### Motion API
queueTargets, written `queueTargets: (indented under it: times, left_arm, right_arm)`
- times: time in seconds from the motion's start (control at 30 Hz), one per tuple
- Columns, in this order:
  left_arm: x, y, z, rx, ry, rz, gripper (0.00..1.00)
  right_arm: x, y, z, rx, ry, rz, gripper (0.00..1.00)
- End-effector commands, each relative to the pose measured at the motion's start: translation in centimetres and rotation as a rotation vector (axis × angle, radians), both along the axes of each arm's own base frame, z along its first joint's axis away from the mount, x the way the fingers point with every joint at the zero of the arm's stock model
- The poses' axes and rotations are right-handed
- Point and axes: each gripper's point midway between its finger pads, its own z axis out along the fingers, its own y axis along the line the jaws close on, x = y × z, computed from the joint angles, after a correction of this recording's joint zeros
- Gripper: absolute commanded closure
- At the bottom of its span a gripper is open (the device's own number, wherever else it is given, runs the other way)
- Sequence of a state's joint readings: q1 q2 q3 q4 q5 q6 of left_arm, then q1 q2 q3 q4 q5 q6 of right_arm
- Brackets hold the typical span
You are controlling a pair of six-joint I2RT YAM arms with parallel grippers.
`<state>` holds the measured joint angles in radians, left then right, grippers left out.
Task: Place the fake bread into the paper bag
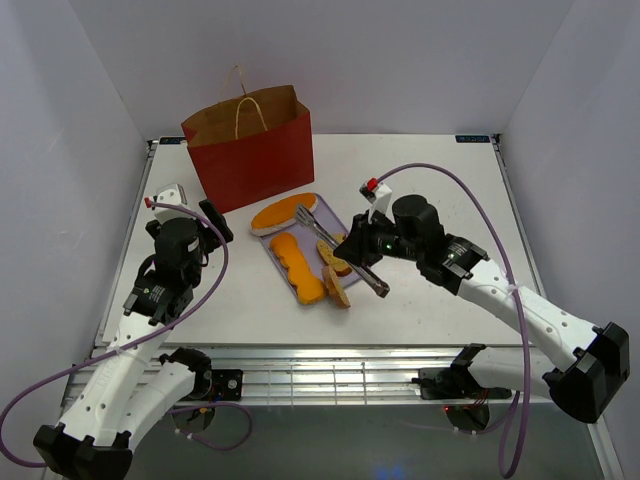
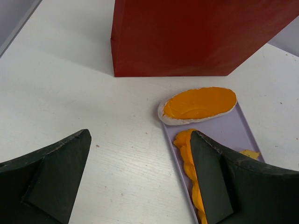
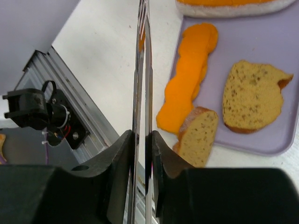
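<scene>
R gripper (image 3: 141,151) clamped on metal tongs (image 1: 318,227), over lavender tray (image 2: 233,130) mid tabletop (image 1: 440,190). Fake bread (image 1: 300,265) lies on tray, one slice overhanging near edge. L gripper (image 2: 140,149) wide apart, holding nothing, left of tray. Paper bag (image 1: 255,160) upright just beyond tray's far-left end.

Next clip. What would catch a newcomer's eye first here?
The red paper bag stands upright and open-topped at the far left of the table. In front of it, mid-table, bright orange fake bread sits on a lavender tray. The right tool is shut on long metal tongs that reach over the tray, while the left tool is open and empty.
</scene>
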<state>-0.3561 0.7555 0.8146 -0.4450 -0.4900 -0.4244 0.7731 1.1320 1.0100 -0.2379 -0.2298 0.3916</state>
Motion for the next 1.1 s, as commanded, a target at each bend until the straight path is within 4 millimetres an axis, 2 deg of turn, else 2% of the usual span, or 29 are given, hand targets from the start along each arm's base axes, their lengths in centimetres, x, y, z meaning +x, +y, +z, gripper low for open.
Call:
queueTargets:
  times: [0.0, 0.1, 0.23, 0.37, 0.6, 0.83, 1.07]
  left_arm:
    - [0.0, 0.1, 1.3, -0.018, -0.028, 0.007, 0.02]
    - [0.1, -0.1, 1.2, -0.019, -0.021, -0.004, 0.02]
    - [0.0, -0.1, 1.2, -0.018, -0.024, -0.003, 0.02]
    - [0.0, 0.0, 1.3, -0.019, -0.027, 0.002, 0.02]
    - [0.0, 0.0, 1.2, -0.018, -0.023, 0.001, 0.02]
    - [0.0, -0.1, 1.3, -0.021, -0.025, -0.005, 0.02]
    - [0.1, -0.2, 1.1, -0.021, -0.020, -0.009, 0.02]
  right_arm:
    - [-0.8, -1.0, -2.4, -0.028, 0.035, -0.013, 0.73]
    - [-1.7, -1.5, -3.5, -0.018, 0.056, -0.012, 0.71]
    - [-3.2, -2.2, -6.2, -0.025, 0.115, -0.003, 0.67]
    - [-3.5, -2.4, -7.3, -0.034, 0.130, -0.004, 0.64]
    - [-3.3, -2.4, -7.7, -0.073, 0.143, 0.005, 0.56]
    - [-4.1, -4.2, -7.9, -0.094, 0.131, -0.034, 0.51]
    - [-5.4, -5.8, -9.2, -0.096, 0.154, -0.066, 0.49]
